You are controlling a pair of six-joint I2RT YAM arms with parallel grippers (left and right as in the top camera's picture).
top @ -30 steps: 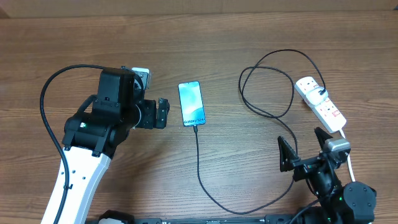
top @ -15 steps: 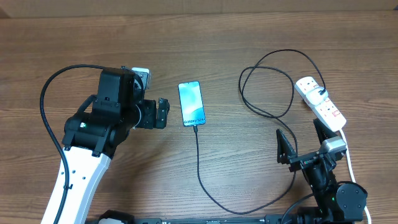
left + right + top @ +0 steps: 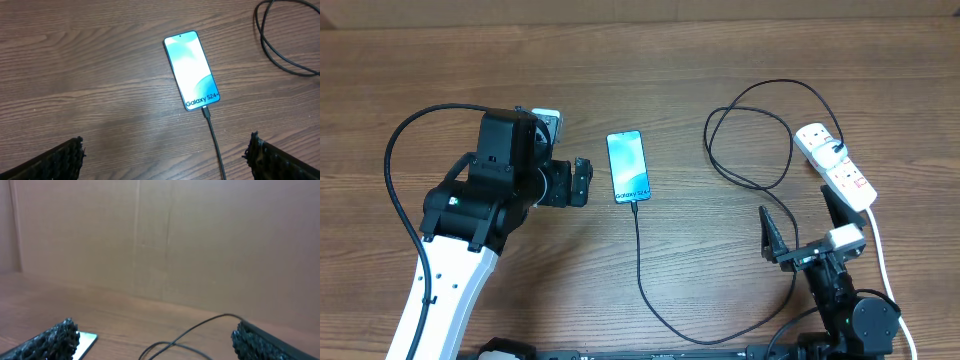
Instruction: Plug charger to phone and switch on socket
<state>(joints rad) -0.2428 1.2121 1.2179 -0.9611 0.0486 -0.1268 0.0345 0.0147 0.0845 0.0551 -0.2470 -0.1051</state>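
Overhead, finding the right end effector (image 3: 802,228) spread wide and gripping nothing, hovering just on the near side of the elongated white plastic socket strip (image 3: 835,165) at the right of the brown wooden desk (image 3: 720,60). Finding the left end effector (image 3: 583,182) likewise fully parted and empty, sitting just left of the slim smartphone with the blue-teal screen (image 3: 628,166).

Reading the long thin black charger cable (image 3: 640,260) as probably seated already, going by its small black connector (image 3: 206,112) touching the phone's "Galaxy S24+" end in the left wrist view. Judging the switching-on as the step in hand.

Advising:
- bringing the right fingers together first, presenting one narrow tip;
- aiming at the small red switches (image 3: 861,183), too small to tell apart here;
- pressing straight down rather than sideways, avoiding sliding the light strip;
- keeping clear of the cable loops and the thick white cord (image 3: 880,255);
- steering by the overhead view, getting no sight of the strip from the right wrist view.
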